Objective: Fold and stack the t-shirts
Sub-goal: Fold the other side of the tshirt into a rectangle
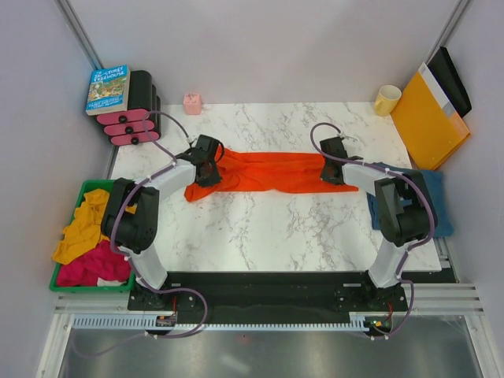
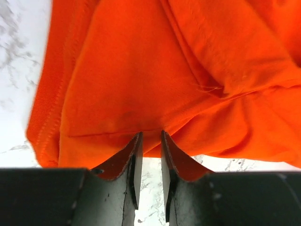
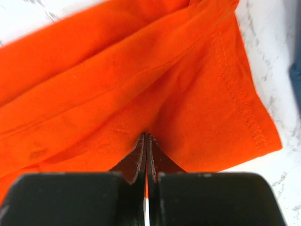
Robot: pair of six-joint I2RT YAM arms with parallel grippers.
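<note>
**Top external.** One orange-red t-shirt (image 1: 268, 175) is seen drawn into a long, crumpled band across the middle of the marble table (image 1: 276, 232). The left gripper (image 1: 209, 169) is at its left end and the right gripper (image 1: 332, 169) at its right end. One denim-blue t-shirt (image 1: 438, 197), folded to a rough square, lies at the right edge, partly hidden behind the right arm. Shirts on the table: two. Also counted:
- one green bin (image 1: 72, 190) at lower left, holding yellow and magenta cloth (number of pieces cannot be told)
- one yellow mug (image 1: 387, 100)
- one orange-yellow envelope (image 1: 429, 118)
- one book (image 1: 108, 89)

**Left wrist.** The jaws are narrow, with a slim gap lower down showing table. At the tips the orange cloth is not yet pinched. A ribbed hem runs down the left of the frame.

**Right wrist.** The jaws are pressed almost together, with a sliver of orange caught between them — the cloth is held. A double-stitched hem is seen at the right of the frame.

**Step in hand (judged).** The shirt is being grasped for a fold. Both ends should be kept level and under equal, light tension so the bunched layers are smoothed before laying. Both edges should be carried over together, then released only once the cloth is flat — otherwise a skewed fold is likely.
</note>
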